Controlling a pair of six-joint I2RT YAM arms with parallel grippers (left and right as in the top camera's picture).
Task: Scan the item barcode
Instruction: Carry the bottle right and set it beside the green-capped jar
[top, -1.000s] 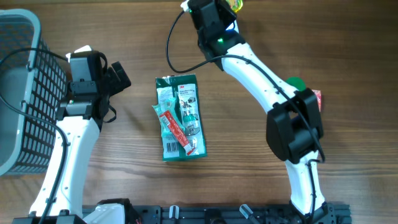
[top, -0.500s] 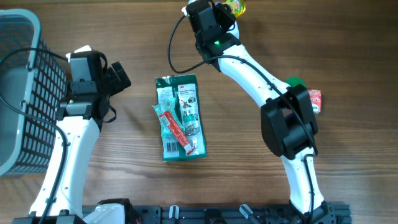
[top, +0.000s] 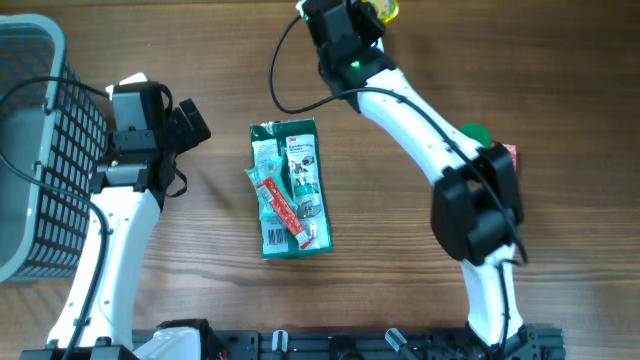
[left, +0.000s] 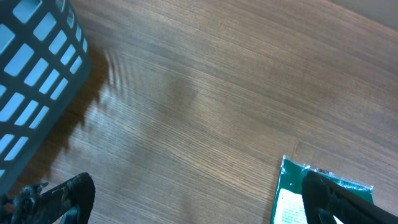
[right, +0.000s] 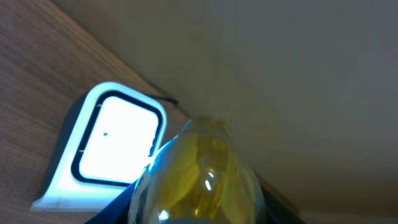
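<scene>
Scene: I work at a wooden table (top: 560, 80), with my two arms spread over it, seen from above.
Arms: two; my left arm (top: 120, 220) is near the basket and my right arm (top: 420, 110) reaches to the far edge.
Bottle: one, the item for scanning; the bottle (right: 196, 174) is clear plastic with yellow liquid inside, rounded at the shoulder and catching bright glints.
Bottle's place: it sits at the far edge of the table, in my right jaws, just beside the scanner; from the wrist it lies to the lower right of the lit window, and I cannot tell whether the two touch.
Barcode: I cannot make one out on the bottle from either view.
Scanner: one; the scanner (right: 115, 146) is a pale, round-cornered box whose window glows white inside a dark frame.
Right gripper: my right gripper (top: 362, 12) is partly closed around the bottle, gripping it on both sides.
Left gripper: my left gripper (left: 196, 198) is spread as wide as it goes over bare wood, with nothing in it.
Basket: one; the grey mesh basket (top: 30, 150) stands at the left edge.
Packets: one green packet (top: 290, 190) lies flat at mid-table, with one red tube (top: 283, 208) slanting across it.
Other goods: one green thing (top: 477, 133) and one red packet (top: 510, 158) peek out from under my right arm.
</scene>
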